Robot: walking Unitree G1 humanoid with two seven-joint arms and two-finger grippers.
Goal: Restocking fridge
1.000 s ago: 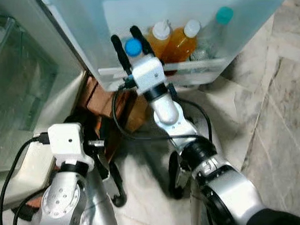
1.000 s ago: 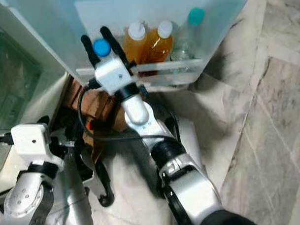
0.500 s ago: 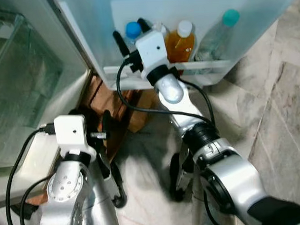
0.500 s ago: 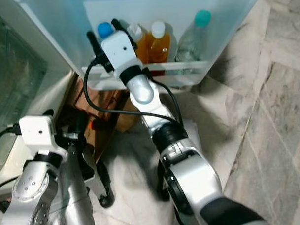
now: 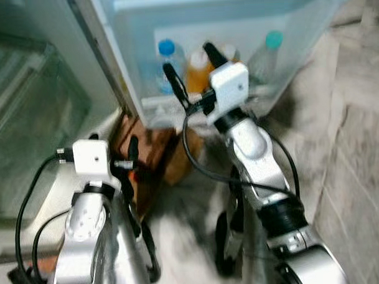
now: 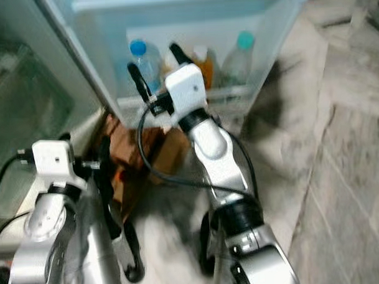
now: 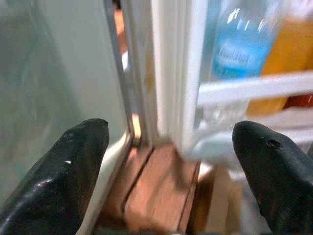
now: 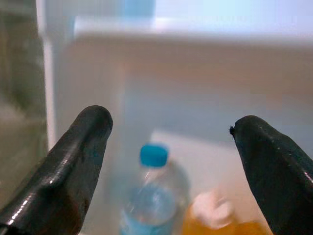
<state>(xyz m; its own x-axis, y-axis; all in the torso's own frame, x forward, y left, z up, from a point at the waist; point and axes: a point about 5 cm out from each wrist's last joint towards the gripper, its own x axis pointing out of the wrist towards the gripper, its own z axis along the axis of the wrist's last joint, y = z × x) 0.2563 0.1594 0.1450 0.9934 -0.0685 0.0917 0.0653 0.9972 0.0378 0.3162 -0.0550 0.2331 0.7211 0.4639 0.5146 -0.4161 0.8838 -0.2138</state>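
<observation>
A clear water bottle with a blue cap (image 5: 168, 60) stands at the left end of the fridge door shelf (image 5: 160, 104). Beside it are two orange juice bottles (image 5: 197, 72) and a teal-capped bottle (image 5: 268, 51). My right gripper (image 5: 192, 68) is held up in front of the shelf, open and empty, its fingers apart from the bottles. In the right wrist view the blue-capped bottle (image 8: 154, 198) stands beyond and below the open fingers (image 8: 73, 166). My left gripper (image 7: 171, 166) is open and empty, low by the fridge's foot.
Brown wooden boxes (image 5: 146, 138) lie on the floor under the door shelf. The fridge body with glass shelves (image 5: 33, 110) is on the left. Marble floor (image 5: 352, 167) stretches to the right. A black cable (image 5: 197, 170) loops off my right wrist.
My right gripper has drawn back and up from the blue-capped bottle, which stays on the door shelf. The whole view has shifted and blurred with the camera.
</observation>
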